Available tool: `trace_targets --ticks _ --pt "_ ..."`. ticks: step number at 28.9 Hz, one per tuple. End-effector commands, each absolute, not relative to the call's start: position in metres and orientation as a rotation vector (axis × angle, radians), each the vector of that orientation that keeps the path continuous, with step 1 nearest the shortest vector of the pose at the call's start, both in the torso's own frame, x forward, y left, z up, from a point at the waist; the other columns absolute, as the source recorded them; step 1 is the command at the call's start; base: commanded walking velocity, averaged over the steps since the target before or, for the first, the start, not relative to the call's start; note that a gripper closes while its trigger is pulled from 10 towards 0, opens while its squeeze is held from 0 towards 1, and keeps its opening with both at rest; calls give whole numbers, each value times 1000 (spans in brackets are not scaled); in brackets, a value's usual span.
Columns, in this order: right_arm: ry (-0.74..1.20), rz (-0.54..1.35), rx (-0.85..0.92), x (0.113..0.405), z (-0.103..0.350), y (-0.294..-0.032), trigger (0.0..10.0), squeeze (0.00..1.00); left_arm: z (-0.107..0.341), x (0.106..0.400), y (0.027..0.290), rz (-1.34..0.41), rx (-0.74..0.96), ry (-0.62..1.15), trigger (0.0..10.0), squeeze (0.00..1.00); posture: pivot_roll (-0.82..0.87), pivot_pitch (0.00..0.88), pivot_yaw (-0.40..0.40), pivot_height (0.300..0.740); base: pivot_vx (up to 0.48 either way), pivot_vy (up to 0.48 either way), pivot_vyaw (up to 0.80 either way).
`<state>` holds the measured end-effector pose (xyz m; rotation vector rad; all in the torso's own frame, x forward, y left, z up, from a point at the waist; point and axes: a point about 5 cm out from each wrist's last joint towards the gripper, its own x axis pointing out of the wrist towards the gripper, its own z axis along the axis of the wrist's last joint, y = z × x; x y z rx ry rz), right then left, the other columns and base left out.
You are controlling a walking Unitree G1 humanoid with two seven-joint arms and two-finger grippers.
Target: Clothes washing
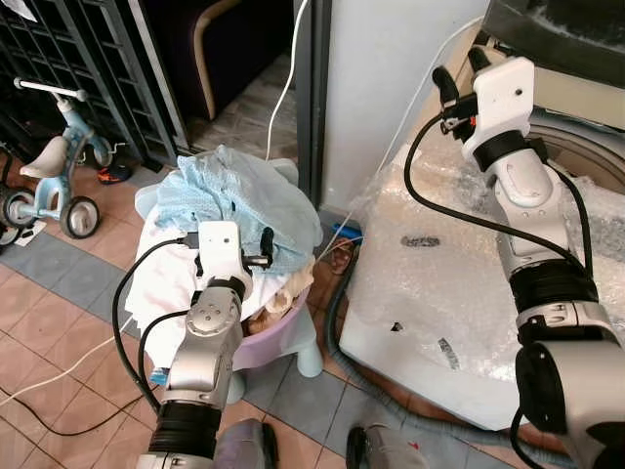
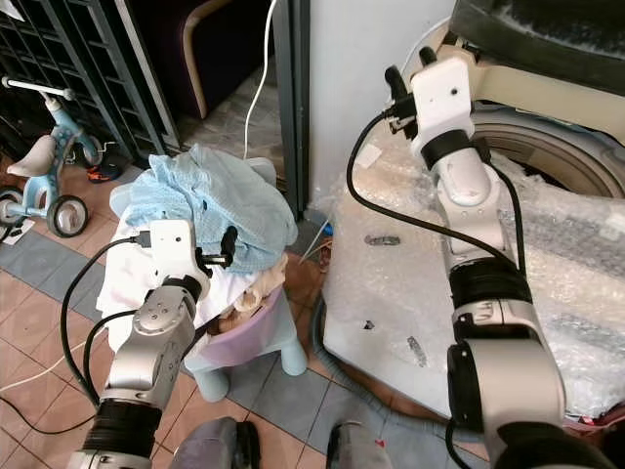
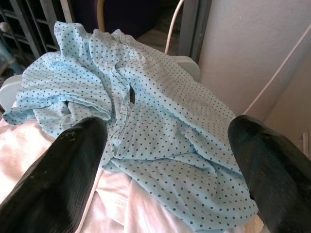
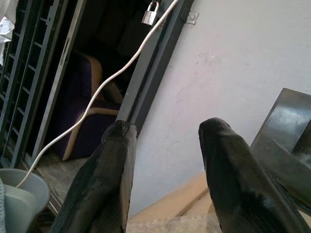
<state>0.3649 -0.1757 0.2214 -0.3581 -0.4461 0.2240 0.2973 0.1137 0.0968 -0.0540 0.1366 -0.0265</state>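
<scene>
- Laundry basket (image 1: 283, 337), pale lilac, is seen at 7 o'clock on a light blue stool; it is heaped above its rim with clothes.
- Blue dotted garment (image 3: 146, 121) is laid on top of the heap; white cloth (image 1: 161, 278) is seen under it.
- Washing machine (image 1: 586, 147), wrapped in bubble wrap (image 1: 430, 283), is placed at 2 o'clock, beside a white wall.
- A small label on the wrap is noted; its writing cannot be read.
- Left end effector (image 3: 165, 165) is held low over the garment, fingers spread wide, nothing gripped.
- Right end effector (image 4: 167, 170) is raised at 1 o'clock near the wall, fingers parted, empty.
- Child's tricycle (image 1: 49, 176) is parked at 10 o'clock by a dark grille.
</scene>
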Motion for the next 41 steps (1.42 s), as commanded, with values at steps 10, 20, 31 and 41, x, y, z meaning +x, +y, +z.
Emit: trace_targets --ticks 10,20,31,41 --pt "-491 150 -281 313 204 -151 10000 1000 106 294 126 5 9 66 10000 0 -40 99 54 740 0 0 214" --pt "-439 157 -240 309 200 -136 10000 1000 110 295 123 0 -31 54 10000 0 -19 99 48 740 0 0 800" --pt "-392 195 -217 307 189 -123 10000 1000 106 297 134 46 -17 74 10000 0 -21 96 54 740 0 0 800" --pt "-306 174 -156 307 171 -124 10000 1000 102 294 137 35 -22 99 10000 0 -16 107 53 740 0 0 800"
